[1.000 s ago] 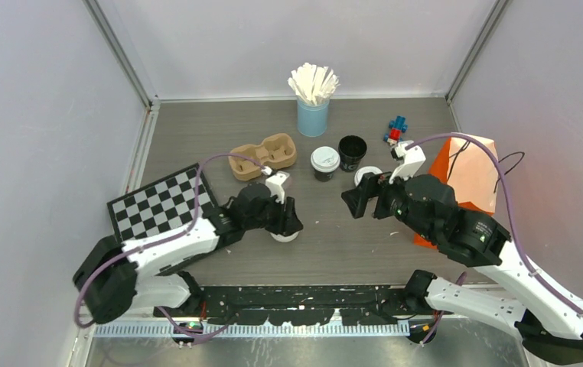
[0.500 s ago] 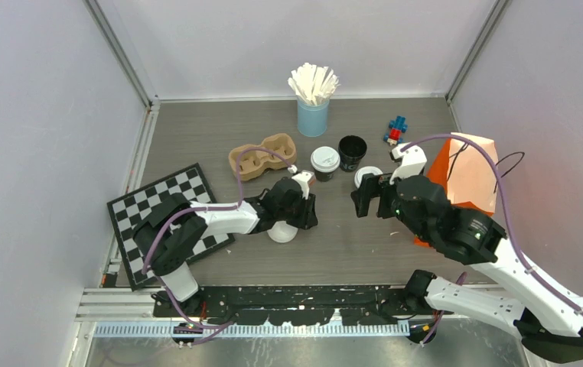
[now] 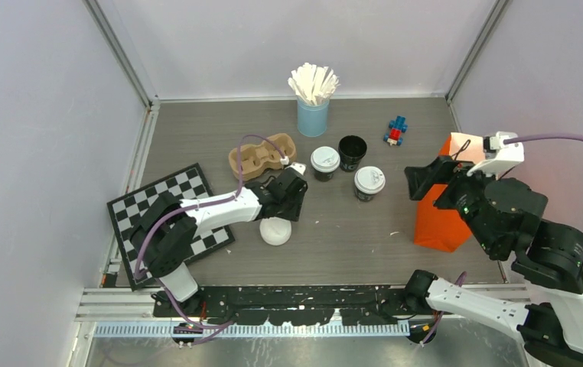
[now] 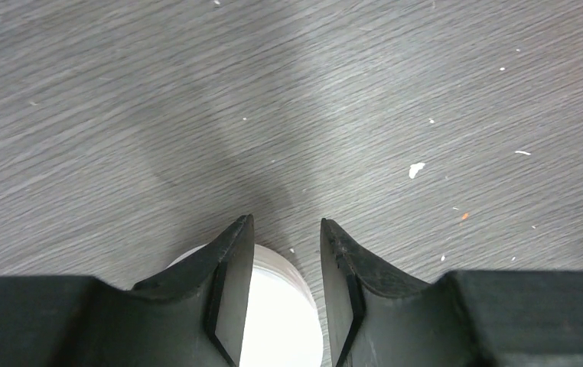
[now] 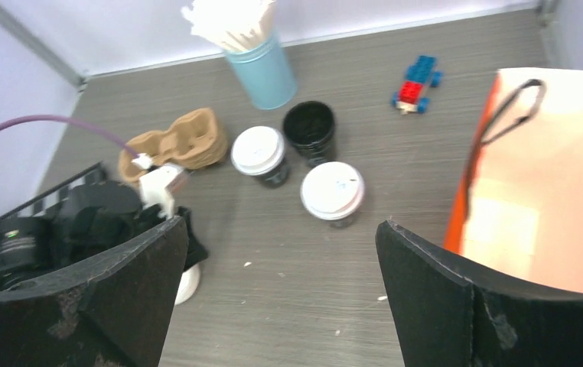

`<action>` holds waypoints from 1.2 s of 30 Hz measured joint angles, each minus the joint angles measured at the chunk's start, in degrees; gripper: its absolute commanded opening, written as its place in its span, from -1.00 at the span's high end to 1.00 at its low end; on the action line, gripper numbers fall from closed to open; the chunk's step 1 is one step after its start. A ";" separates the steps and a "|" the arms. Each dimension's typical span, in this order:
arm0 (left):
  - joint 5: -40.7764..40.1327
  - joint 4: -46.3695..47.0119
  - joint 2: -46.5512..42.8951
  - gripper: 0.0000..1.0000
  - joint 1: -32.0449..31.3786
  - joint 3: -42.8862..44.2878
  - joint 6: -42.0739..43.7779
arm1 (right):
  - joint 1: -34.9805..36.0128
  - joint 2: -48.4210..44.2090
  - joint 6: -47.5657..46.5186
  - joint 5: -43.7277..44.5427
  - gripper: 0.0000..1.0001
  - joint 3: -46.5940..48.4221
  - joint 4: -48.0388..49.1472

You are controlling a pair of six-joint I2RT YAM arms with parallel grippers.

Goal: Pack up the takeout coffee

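Loose white lid (image 3: 275, 231) lies flat on the table (image 3: 350, 237), closest to the arm bases. L gripper (image 4: 283, 222) is low over its far side, fingers a bit apart w/ the lid's edge and table showing between the tips. R gripper (image 5: 281, 224) is up by the orange bag (image 3: 441, 222), spread wide, holding nothing. Farther back: near lidded cup (image 3: 369, 182), then far lidded cup (image 3: 325, 161), then open black cup (image 3: 352, 151) just beside it. Brown cup tray (image 3: 262, 155) sits left of them

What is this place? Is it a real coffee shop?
Probably a robot practice booth, not a shop: two robot arms on a small table, plain walls around it, a checkerboard.
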 measured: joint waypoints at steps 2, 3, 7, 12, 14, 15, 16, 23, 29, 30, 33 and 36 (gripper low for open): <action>-0.87 -2.82 -0.07 0.22 0.11 1.49 0.35 | 0.00 0.33 -0.02 3.80 -0.90 1.88 -2.43; -1.14 -3.87 -0.09 0.21 0.13 1.88 0.81 | 0.00 0.63 0.20 5.20 -0.89 2.32 -3.61; -0.26 -6.58 -0.33 0.16 0.22 2.16 2.58 | 0.00 3.08 3.10 8.02 -0.89 2.84 -7.89; 4.28 -6.86 -1.05 0.22 0.37 2.36 3.02 | 0.00 8.35 9.90 11.63 -0.88 2.84 -14.21; 6.71 -6.36 -1.29 0.24 0.37 2.32 2.80 | 0.00 9.86 12.41 13.55 -0.87 2.84 -16.70; 8.11 -5.40 -1.51 0.24 0.37 1.97 2.75 | 0.00 10.47 13.44 14.84 -0.87 2.84 -17.88; 9.33 -4.70 -1.73 0.24 0.37 1.55 2.71 | 0.00 10.86 14.10 16.09 -0.87 2.80 -18.80; 15.91 -0.50 -2.12 0.24 0.37 -1.92 2.64 | -2.25 11.58 12.57 21.05 -0.88 0.11 -20.92; 18.40 0.90 -2.12 0.26 0.37 -3.93 2.60 | -14.10 13.38 7.13 17.38 -0.89 0.07 -20.90; 18.43 0.81 -2.12 0.26 0.37 -4.07 2.60 | -16.26 14.03 6.14 16.31 -0.89 0.46 -20.92; 18.27 0.70 -2.38 0.26 0.37 -5.18 2.73 | -20.61 16.33 3.67 13.31 -0.89 2.43 -20.87; 17.70 -0.17 -3.26 0.26 0.37 -7.02 2.80 | -23.17 18.47 2.10 10.40 -0.89 3.67 -20.85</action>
